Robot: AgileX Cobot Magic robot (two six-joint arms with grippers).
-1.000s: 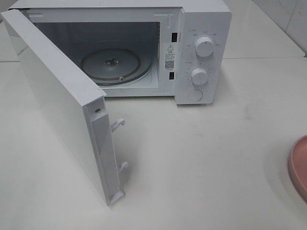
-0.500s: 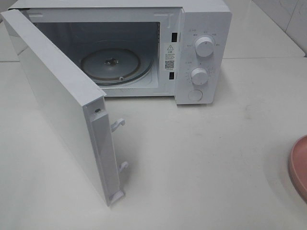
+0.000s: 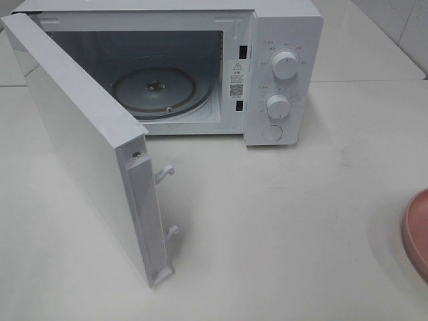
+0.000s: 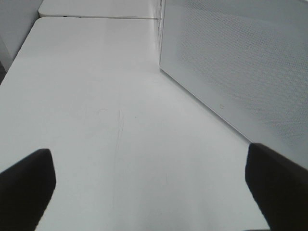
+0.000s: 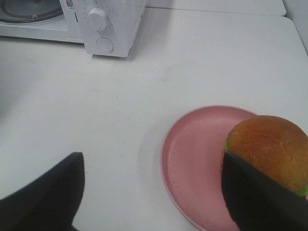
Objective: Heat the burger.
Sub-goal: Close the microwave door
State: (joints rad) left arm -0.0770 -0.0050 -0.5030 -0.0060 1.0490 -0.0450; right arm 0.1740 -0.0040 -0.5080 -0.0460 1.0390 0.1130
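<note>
From the high camera, the white microwave (image 3: 200, 67) stands at the far edge of the tabletop (image 3: 287, 221), its door (image 3: 87, 147) swung wide open, glass turntable (image 3: 157, 90) bare inside; a sliver of pink plate (image 3: 418, 231) peeks in at the right edge. Left wrist view: the left gripper (image 4: 149, 187) spreads wide over bare tabletop beside the door, holding nothing. Right wrist view: the right gripper (image 5: 154, 192) gapes open, one finger (image 5: 260, 197) in front of the burger (image 5: 272, 149), which sits on the plate's outer side.
</note>
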